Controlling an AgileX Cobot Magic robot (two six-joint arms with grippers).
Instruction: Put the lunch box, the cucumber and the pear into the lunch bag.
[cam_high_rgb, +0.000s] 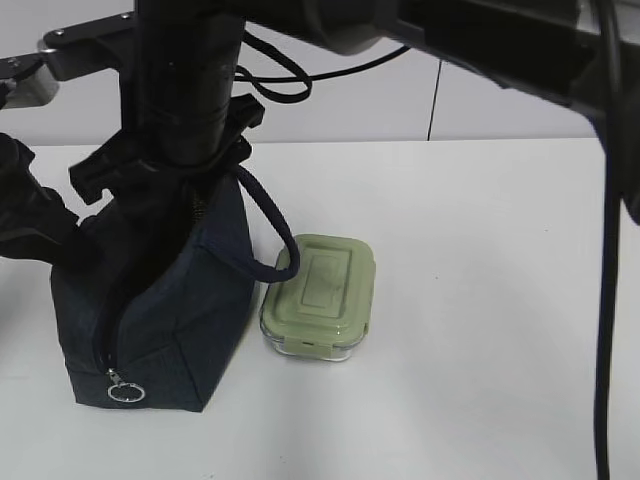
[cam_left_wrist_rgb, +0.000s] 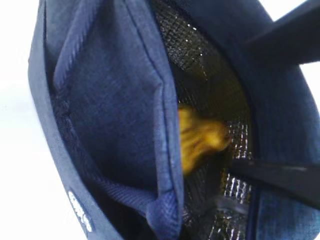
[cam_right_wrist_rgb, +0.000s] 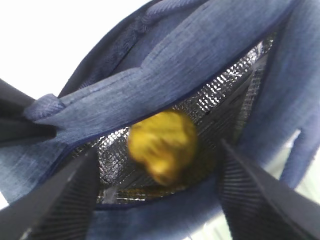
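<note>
The navy lunch bag (cam_high_rgb: 170, 310) stands upright at the left with its top pulled open. My left gripper (cam_high_rgb: 68, 240) is shut on the bag's left rim (cam_left_wrist_rgb: 165, 210). My right gripper (cam_right_wrist_rgb: 160, 200) is over the opening, its jaws open wide. The yellow pear (cam_right_wrist_rgb: 162, 142) is blurred, free of both fingers, inside the bag against the silver lining (cam_right_wrist_rgb: 220, 95). It also shows in the left wrist view as the pear (cam_left_wrist_rgb: 200, 137), with a dark right finger (cam_left_wrist_rgb: 280, 177) beside it. The lunch box (cam_high_rgb: 320, 295) with its sage-green lid sits on the table just right of the bag. The cucumber is out of view.
The bag's padded handle (cam_high_rgb: 275, 235) loops down toward the lunch box. A metal ring pull (cam_high_rgb: 126, 392) hangs at the zipper's low end. The right arm (cam_high_rgb: 190, 90) comes down over the bag from above. A white table (cam_high_rgb: 480, 300) stretches to the right.
</note>
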